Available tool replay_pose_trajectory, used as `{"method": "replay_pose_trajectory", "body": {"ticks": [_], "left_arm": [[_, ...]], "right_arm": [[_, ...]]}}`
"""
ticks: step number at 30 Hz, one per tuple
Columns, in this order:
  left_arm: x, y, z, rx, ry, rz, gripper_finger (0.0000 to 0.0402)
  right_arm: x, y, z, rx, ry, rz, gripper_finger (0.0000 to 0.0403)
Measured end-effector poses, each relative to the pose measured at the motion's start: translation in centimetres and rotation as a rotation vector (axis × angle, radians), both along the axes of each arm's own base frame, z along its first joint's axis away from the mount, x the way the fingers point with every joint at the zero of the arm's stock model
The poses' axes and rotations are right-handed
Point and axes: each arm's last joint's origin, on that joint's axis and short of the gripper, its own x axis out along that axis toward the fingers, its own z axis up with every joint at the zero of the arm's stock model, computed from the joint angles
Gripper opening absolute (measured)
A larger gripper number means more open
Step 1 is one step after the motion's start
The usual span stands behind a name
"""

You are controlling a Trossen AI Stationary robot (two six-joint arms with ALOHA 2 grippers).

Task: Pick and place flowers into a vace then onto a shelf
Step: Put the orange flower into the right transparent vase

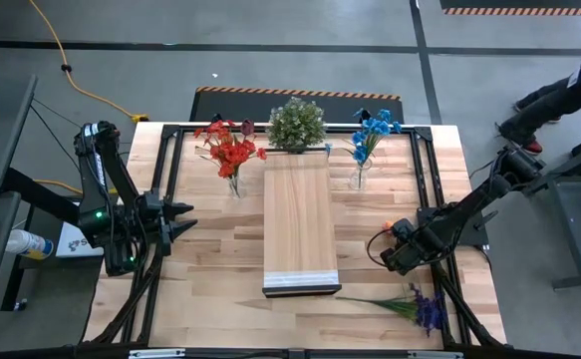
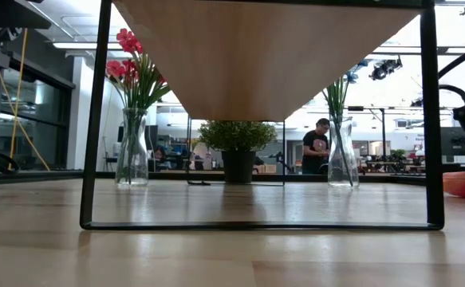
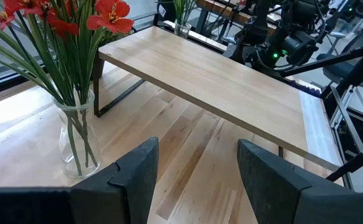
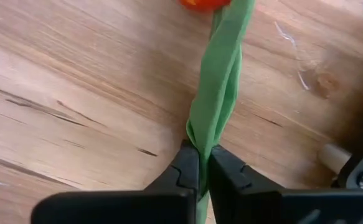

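pinching orange flower's green stem point(image 4: 217, 118) — right tool point(image 4: 199, 171) on tabletop point(image 4: 75, 93)

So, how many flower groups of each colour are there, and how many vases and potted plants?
Red flowers, in a vase: 1 bunch
Blue flowers, in a vase: 1 bunch
Purple flowers, lying on the table: 1 bunch
Orange flower, stem pinched in the right claw: 1
Glass vases: 2
Potted plant: 1
Total: 7

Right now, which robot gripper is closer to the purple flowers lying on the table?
The right gripper, just up the table from the purple flowers. The left gripper waits across the shelf.
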Motion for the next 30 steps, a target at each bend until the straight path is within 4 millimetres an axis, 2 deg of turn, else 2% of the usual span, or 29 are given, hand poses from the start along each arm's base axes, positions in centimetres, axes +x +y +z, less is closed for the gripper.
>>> {"method": "replay_pose_trajectory", "body": {"ticks": [5,9,30], "left_arm": [[0.0,0.0,0.0,0.000,0.000,0.000,0.0250],[0.0,0.0,0.0,0.000,0.000,0.000,0.0250],[0.0,0.0,0.0,0.000,0.000,0.000,0.0250]], "right_arm": [[0.1,0.0,0.1,0.006,0.004,-0.014,0.0020],[0.4,0.0,0.4,0.005,-0.004,-0.017,0.0007],[1.7,-0.1,0.9,-0.058,-0.133,-0.016,0.0003]]}}
